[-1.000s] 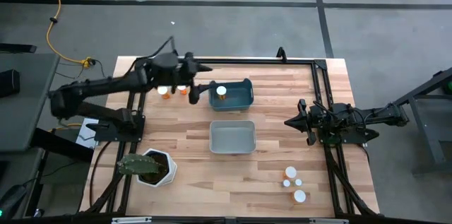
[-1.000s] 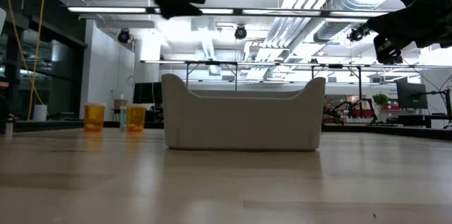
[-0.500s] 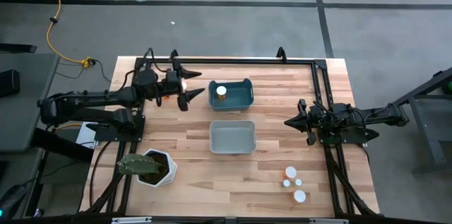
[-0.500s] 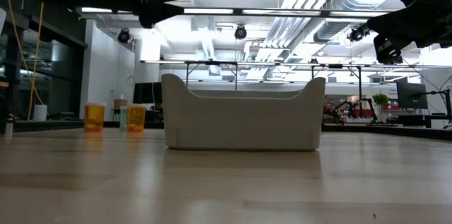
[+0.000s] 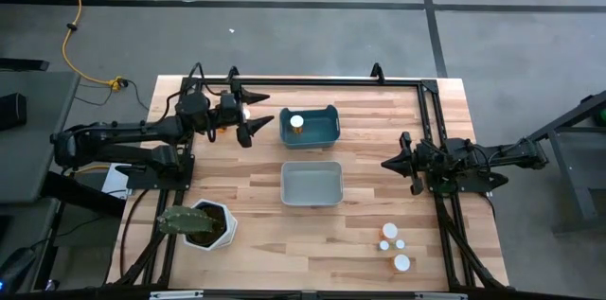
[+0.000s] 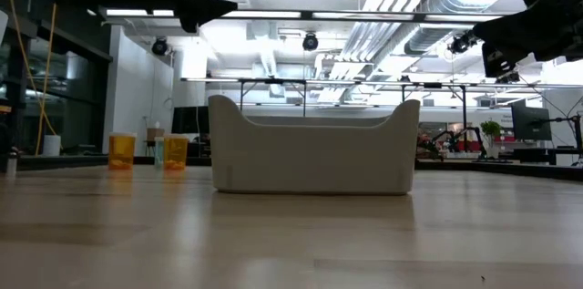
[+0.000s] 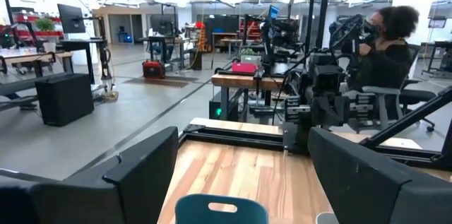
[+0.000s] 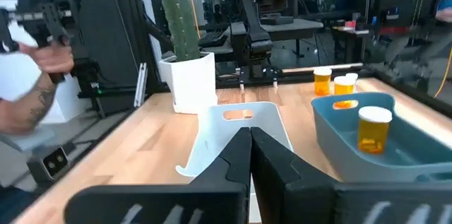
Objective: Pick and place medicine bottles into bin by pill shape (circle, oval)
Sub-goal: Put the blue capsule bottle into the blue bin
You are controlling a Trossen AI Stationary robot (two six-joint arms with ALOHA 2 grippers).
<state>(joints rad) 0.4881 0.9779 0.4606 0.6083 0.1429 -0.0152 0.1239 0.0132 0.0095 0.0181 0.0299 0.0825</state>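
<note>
One orange medicine bottle [image 5: 297, 123] with a white cap stands upright in the blue bin [image 5: 323, 133]; the right wrist view shows this bottle [image 8: 374, 132] too. Two more orange bottles [image 8: 322, 81] [image 8: 345, 85] stand on the table beyond that bin, at the far left. My left gripper [image 5: 259, 117] hangs open and level just left of the blue bin, above the table, with nothing between its fingers. My right gripper [image 5: 386, 163] is shut and empty at the table's right side, pointing at the grey bin [image 5: 311, 185].
A white pot with a cactus [image 5: 202, 225] stands at the near left. Several small white-capped bottles [image 5: 394, 243] stand at the near right. A black frame rail [image 5: 331, 81] runs along the far edge. A person [image 7: 387, 40] sits beyond the table.
My left gripper has drawn back from the blue bin's left end toward the table's left edge, kept about the same height and tipped up from a downward slant to level. It has stayed open, and has kept still for the last half second.
</note>
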